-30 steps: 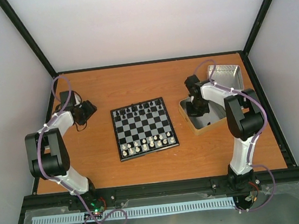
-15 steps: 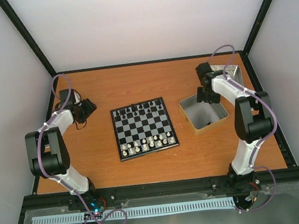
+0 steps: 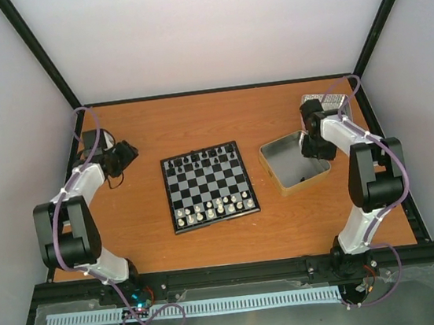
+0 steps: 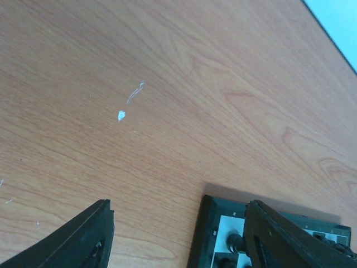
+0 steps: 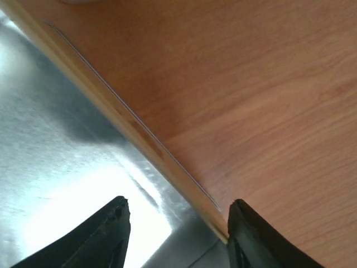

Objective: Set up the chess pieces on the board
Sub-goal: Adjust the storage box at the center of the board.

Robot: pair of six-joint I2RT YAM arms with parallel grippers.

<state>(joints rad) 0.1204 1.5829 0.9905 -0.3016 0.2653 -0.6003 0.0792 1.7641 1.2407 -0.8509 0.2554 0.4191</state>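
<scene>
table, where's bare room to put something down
Bare table: the wide strip between the board and the near edge, the strip behind it, and the patch between board and left arm. Crowded: the far right corner, with the open tin, a second tin and the right arm.

— What moved?

— The right arm's fingers (image 3: pixel 316 148). A second ago they were down inside the open square metal tin (image 3: pixel 275 171), near its middle. Now they sit drawn back at its right-hand wall, nearer the side edge of the wooden surface (image 3: pixel 211 242).

— And the arm itself?

— Its black elbow (image 3: pixel 375 177) swung outward to the right, and the hand now covers part of the ribbed silver tray (image 3: pixel 336 100) in the far corner.

— The other side?

— The left arm's elbow (image 3: pixel 66 232) sank a little nearer, and the left arm's fingers (image 3: pixel 125 154) stayed about where they were.
</scene>
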